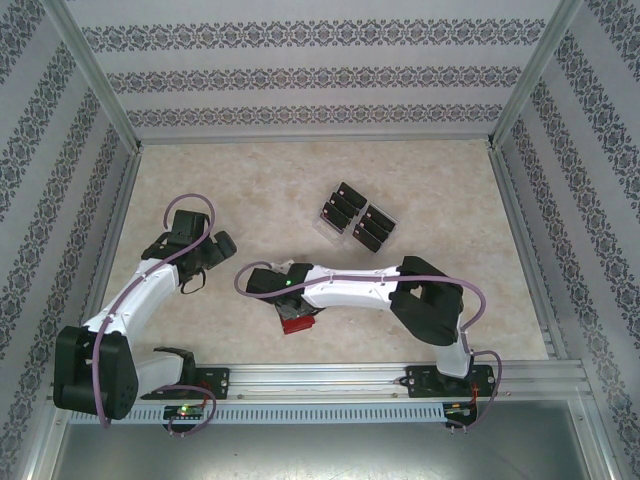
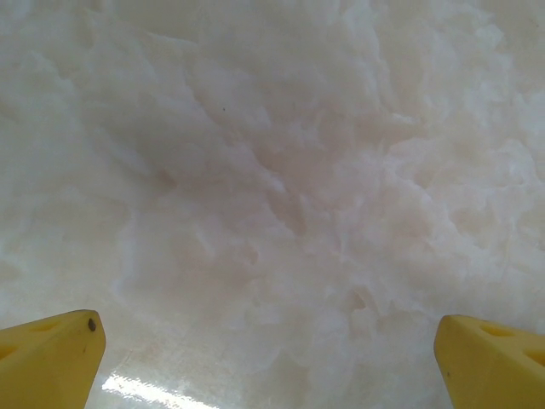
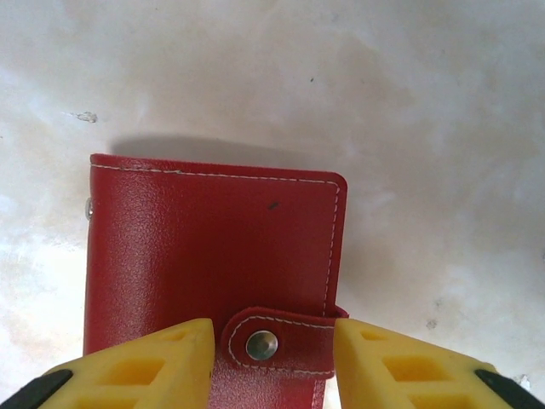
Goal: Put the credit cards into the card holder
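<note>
Pale, marbled bench [image 1: 250, 180] lies inside a booth lined with striped floral wallpaper [image 1: 300, 80], its corners framed by slanting metal posts [image 1: 100, 85]. Right of centre, toward the back, a clear plastic tiered rack [image 1: 322, 229] stands at an angle. A ribbed metal rail [image 1: 340, 385] runs along the bench's near edge. Seen close up, the surface shows cloudy cream-and-pink veining.

The small red leather-like folding card holder [image 3: 213, 247] has pale stitching along its edges and a silver metal snap [image 3: 261, 345] on its red tab. The fingers [image 3: 145, 375] of the right gripper [image 3: 271, 336] are yellow. The thin rectangular credit cards [image 1: 356, 216] are black. The flat table [image 1: 230, 180] is marbled cream and beige. The panelled walls [image 1: 300, 75] are white with dark floral bands.
</note>
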Controlling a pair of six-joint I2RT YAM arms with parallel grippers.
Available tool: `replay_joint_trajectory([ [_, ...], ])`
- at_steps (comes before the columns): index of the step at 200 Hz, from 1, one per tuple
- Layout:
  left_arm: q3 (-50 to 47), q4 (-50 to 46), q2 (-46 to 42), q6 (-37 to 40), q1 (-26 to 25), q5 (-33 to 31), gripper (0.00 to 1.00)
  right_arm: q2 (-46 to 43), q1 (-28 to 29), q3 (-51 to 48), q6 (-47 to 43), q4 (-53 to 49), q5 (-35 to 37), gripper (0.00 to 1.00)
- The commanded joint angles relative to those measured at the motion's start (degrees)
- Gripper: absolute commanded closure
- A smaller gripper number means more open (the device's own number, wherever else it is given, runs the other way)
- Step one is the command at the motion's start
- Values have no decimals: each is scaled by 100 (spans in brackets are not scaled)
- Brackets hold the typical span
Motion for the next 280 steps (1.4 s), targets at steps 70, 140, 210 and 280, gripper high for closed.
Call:
replay_joint_trajectory([
  [70,-13,93,-171,-39,77,120,0,245,-31,-51,209,-136,99,72],
  [140,133,-55,-283,24,77,376,0,-241,-120,-269,40,160,-204,100],
  [210,53,-122,-296,85,-495,1171,0,-1339,-729,-1472,314,2153,-1588,100],
  [280,-298,370,-220,-313,-1555,1156,0,-1011,-771,-1258,491,1977,-1337,100],
])
